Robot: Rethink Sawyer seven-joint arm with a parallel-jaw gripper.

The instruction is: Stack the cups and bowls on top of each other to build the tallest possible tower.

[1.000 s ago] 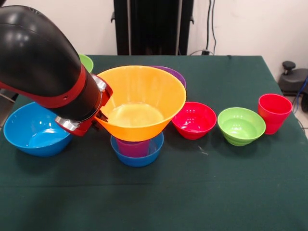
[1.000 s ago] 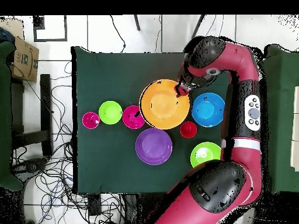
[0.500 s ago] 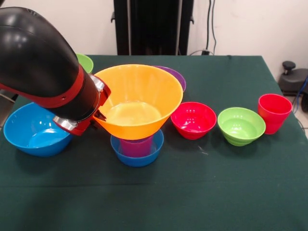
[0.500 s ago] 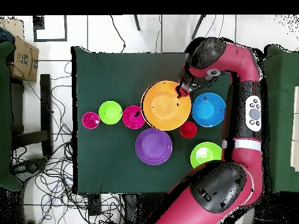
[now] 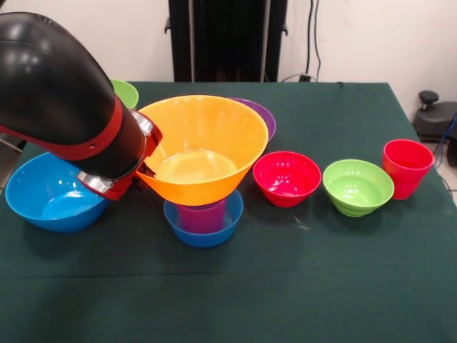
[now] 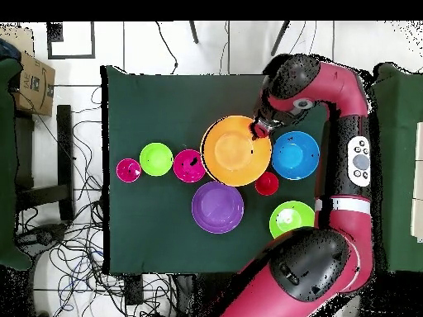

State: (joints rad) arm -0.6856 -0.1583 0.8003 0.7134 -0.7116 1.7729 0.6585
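My gripper (image 5: 147,171) is shut on the left rim of the large yellow bowl (image 5: 203,146) and holds it tilted over the purple cup (image 5: 201,216). That cup stands in the small blue bowl (image 5: 205,232). I cannot tell whether the yellow bowl's base touches the cup. In the overhead view the gripper (image 6: 263,128) grips the yellow bowl (image 6: 235,151), which hides the cup and small blue bowl. On the table in the front view are a red-pink bowl (image 5: 287,177), a small lime green bowl (image 5: 357,186) and a red cup (image 5: 407,166).
A large blue bowl (image 5: 44,193) sits beside the arm. A purple bowl (image 5: 263,114) and a lime green bowl (image 5: 128,91) lie behind the yellow one. The overhead view shows a second red cup (image 6: 266,183), the purple bowl (image 6: 218,206) and the lime green bowl (image 6: 291,219).
The gripper and the yellow bowl have shifted slightly left in the front view, towards the large blue bowl. Nothing else moved.
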